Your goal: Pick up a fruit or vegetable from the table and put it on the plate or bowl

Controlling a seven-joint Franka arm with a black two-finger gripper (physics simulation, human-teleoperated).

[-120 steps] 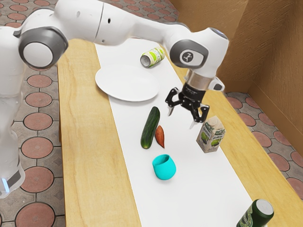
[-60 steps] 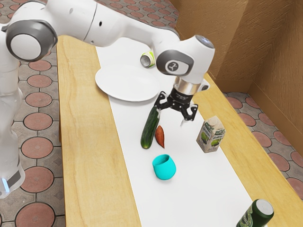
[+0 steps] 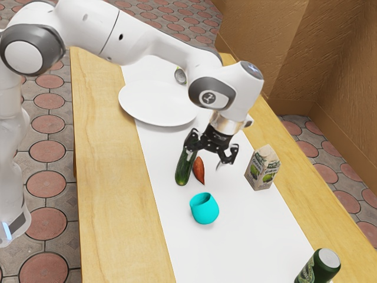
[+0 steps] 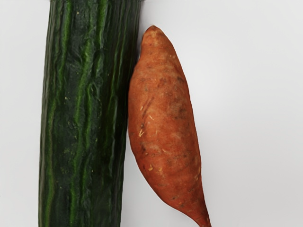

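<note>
Wooden surface inspected: gripper hung spread over the sweet potato, evidently to straddle it. It lay mid-surface touching the cucumber, plate apart toward the far edge.

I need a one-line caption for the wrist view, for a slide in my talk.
Wrist view: a dark green cucumber and an orange-brown sweet potato lie side by side on the white runner.

Holding the gripper spread wide just above the sweet potato (just beside the cucumber). Reaching in past the plate.
</note>
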